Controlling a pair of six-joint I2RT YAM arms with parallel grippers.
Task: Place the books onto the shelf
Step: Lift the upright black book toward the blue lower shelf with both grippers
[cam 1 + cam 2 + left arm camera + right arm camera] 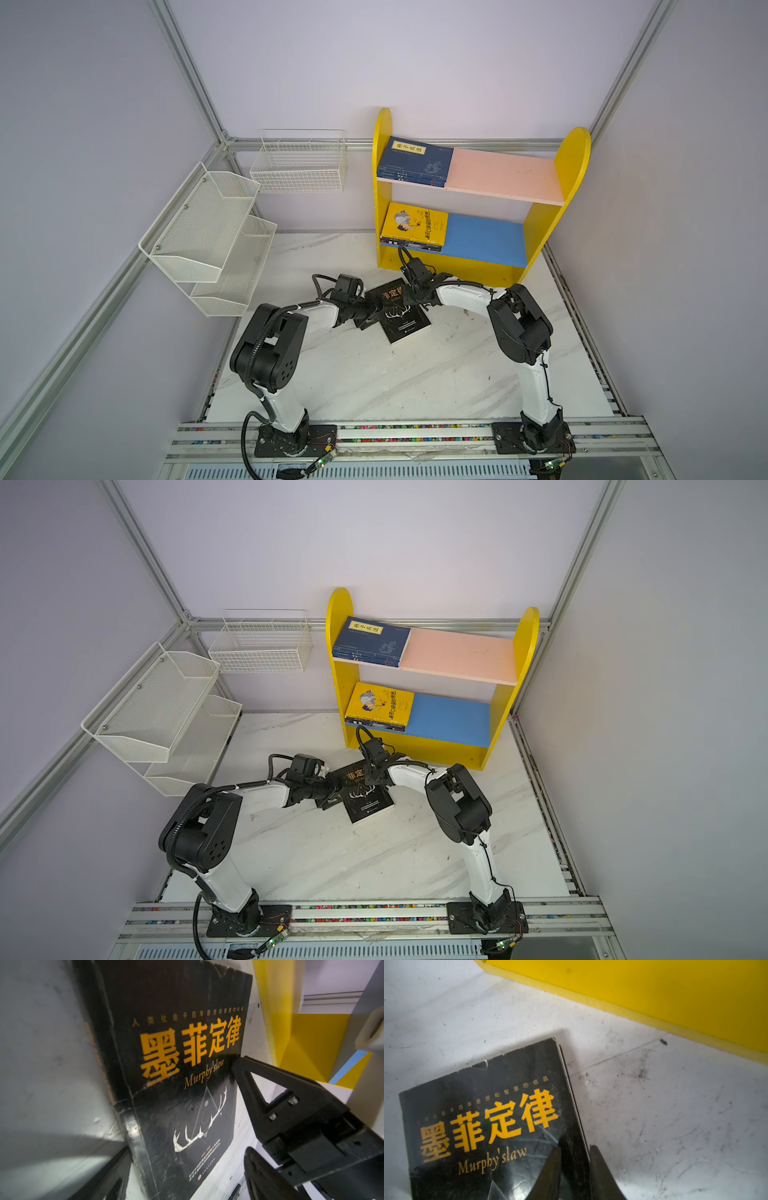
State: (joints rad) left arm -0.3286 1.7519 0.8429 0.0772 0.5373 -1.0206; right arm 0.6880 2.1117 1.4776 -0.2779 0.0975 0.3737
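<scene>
Title "墨菲定律 Murphy'slaw" in orange on black book (488, 1095) near shelf (654, 991)

Item: black book (401, 316), title partly covered by right gripper (408, 294) in both top views; lower half cut off in right wrist view; small cover print blurred. Stacks beneath navy book (415, 160) and yellow book (415, 224): count unclear.
</scene>
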